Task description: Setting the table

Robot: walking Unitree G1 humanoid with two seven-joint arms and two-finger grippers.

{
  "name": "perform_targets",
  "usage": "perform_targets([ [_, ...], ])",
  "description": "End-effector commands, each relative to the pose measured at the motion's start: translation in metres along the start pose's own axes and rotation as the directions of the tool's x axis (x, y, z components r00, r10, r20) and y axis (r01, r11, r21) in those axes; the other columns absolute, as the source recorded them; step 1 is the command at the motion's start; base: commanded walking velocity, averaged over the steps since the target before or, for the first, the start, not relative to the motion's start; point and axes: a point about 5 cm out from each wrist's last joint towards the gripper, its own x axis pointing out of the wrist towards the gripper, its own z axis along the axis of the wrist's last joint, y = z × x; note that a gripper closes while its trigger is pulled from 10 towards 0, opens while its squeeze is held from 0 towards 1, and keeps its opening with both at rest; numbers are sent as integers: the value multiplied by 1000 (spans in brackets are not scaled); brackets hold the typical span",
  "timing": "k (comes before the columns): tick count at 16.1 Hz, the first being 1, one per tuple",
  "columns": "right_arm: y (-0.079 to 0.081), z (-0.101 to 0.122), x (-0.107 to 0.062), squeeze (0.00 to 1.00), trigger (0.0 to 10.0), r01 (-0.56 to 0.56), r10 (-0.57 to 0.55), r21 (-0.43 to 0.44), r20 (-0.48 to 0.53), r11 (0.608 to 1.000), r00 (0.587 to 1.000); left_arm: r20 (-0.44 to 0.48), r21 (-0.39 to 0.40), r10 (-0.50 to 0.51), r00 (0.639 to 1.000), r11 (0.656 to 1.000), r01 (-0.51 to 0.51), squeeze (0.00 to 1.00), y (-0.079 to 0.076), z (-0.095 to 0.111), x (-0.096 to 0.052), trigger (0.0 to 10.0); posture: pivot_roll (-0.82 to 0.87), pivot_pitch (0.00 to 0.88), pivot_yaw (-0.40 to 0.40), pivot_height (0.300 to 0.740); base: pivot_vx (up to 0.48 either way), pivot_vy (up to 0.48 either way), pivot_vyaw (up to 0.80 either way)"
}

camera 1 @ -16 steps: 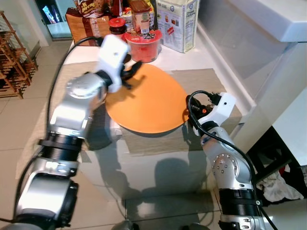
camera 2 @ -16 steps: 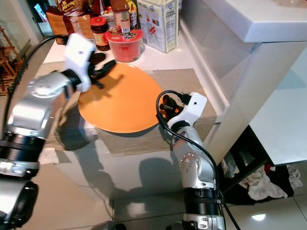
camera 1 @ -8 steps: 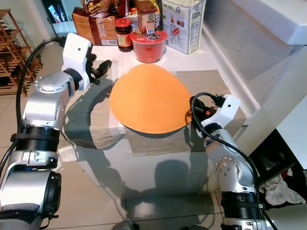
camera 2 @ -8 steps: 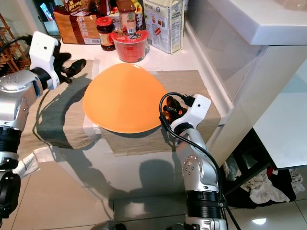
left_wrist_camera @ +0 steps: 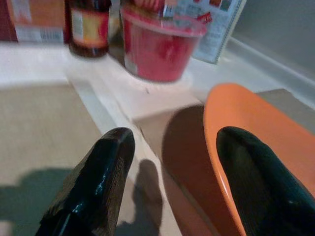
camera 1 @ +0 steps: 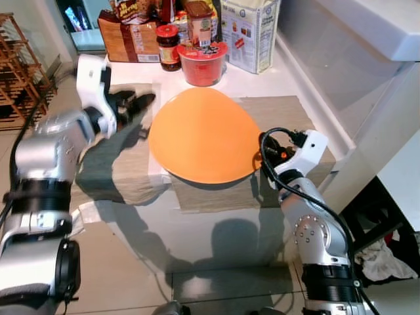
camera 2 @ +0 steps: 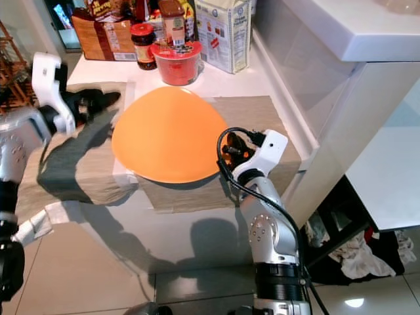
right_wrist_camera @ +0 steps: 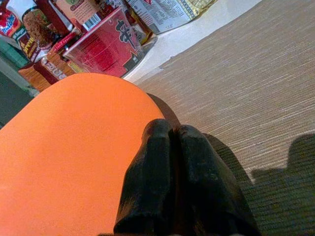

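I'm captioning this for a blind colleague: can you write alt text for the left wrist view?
The left pincer, fingers open, hovers over a beige placemat beside the rim of an orange plate. Behind stand a red noodle cup, a dark jar and a printed bag.

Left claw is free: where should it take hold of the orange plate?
Take the orange plate by its thin rim on the robot's left, nearest the open left claw. That edge overhangs the placemat, so one finger could likely slip under.
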Motion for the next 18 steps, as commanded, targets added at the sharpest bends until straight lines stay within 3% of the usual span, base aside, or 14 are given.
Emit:
perform_targets([
  [1,-12,-17,-5,0,0,54,-55,-18,-82,998,995,15,-42,-34,999,999,35,0,1,8,-8,10000,-36,41,44,727,0,0,0],
  [2,-11,-17,-5,0,0,51,-52,-17,-86,999,995,-4,-102,-69,998,992,69,0,2,6,-12,10000,-25,42,39,727,0,0,0],
  [4,-10,-17,-4,0,0,47,-49,-15,-87,999,995,-17,-149,-94,995,985,90,0,6,6,-17,10000,-22,42,41,727,0,0,0],
  [9,-10,-17,-4,0,0,47,-47,-11,-86,999,995,-35,-206,-202,979,960,190,0,-7,1,-18,10000,-28,41,40,727,0,0,0],
  [18,-11,-14,-5,0,0,49,-51,-20,-76,999,996,-153,-167,-326,933,939,301,0,-51,-42,2,10000,-53,40,41,727,0,0,0],
])
